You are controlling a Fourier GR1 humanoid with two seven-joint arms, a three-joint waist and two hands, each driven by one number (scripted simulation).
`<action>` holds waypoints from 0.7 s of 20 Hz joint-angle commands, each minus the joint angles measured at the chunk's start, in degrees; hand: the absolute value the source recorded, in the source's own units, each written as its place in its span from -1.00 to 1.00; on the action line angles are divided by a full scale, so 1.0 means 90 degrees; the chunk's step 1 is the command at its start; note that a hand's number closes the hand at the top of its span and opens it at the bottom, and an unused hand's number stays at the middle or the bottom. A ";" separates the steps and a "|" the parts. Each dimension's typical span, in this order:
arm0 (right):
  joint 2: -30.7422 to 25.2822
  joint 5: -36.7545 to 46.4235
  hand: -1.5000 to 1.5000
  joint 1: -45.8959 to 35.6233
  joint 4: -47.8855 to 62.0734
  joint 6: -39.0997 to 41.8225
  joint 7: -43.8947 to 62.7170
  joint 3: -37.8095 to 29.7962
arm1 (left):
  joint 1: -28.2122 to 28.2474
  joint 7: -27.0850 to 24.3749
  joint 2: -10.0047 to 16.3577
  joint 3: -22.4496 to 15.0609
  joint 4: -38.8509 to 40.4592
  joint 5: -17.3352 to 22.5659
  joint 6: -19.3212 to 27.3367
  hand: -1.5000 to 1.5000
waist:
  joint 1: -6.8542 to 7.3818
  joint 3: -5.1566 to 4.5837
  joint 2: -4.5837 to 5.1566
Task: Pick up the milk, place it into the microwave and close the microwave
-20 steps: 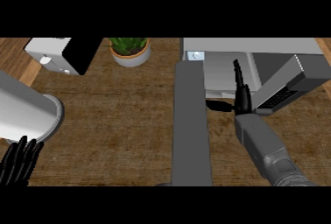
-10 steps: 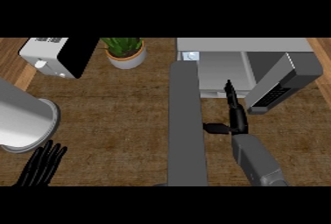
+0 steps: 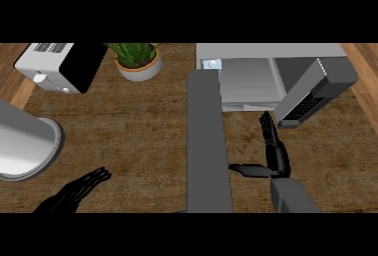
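Currently the microwave [image 3: 251, 52] stands open at the counter's [image 3: 133, 130] top right, its door [image 3: 317, 95] swung out on the left side. Right hand [image 3: 276, 157] is just below the opening, fingers straight, thumb out, holding nothing. Left hand [image 3: 77, 192] is lower left, fingers relaxed, empty. Milk [image 3: 212, 64] sits at the microwave's rear left corner.

the dark brown wooden counter top [image 3: 133, 130] is showing a rough, matt grain, while the paler wooden planks [image 3: 11, 82] at ten o'clock are looking smoother. the white boxy appliance with a black side [image 3: 52, 67] at eleven o'clock is looking like smooth plastic. the grey open microwave [image 3: 251, 82] at one o'clock is looking like matt metal. the big grey cylinder [image 3: 22, 150] at nine o'clock is showing a soft metallic sheen.
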 commanded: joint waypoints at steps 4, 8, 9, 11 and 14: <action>-0.0271 -0.0474 -1.00 0.1650 -0.2176 0.0930 0.0324 0.0214 | -0.0657 0.0236 -0.0142 -0.0885 0.0277 -0.0833 0.0735 1.00 | -0.0051 -0.0005 0.0009; -0.0377 -0.0756 1.00 0.2519 -0.3796 0.1122 0.1050 0.0398 | -0.1318 0.0695 -0.0144 -0.1049 0.0474 -0.0937 0.0957 1.00 | -0.0023 -0.0002 0.0024; -0.0461 -0.0882 1.00 0.2764 -0.3998 0.1312 0.1117 0.0381 | -0.1350 0.0560 -0.0145 -0.1358 0.0527 -0.1128 0.1049 1.00 | -0.0011 -0.0001 0.0027; -0.0498 -0.1083 -1.00 0.3209 -0.4664 0.1164 0.1346 0.0246 | -0.1555 0.0396 -0.0145 -0.1213 0.0876 -0.1408 0.1156 1.00 | 0.0024 0.0000 0.0037; -0.0676 -0.1358 -1.00 0.3820 -0.4965 0.1543 0.1234 0.0103 | -0.2116 0.0486 -0.0146 -0.1656 0.1268 -0.1483 0.1605 1.00 | 0.0029 0.0003 0.0047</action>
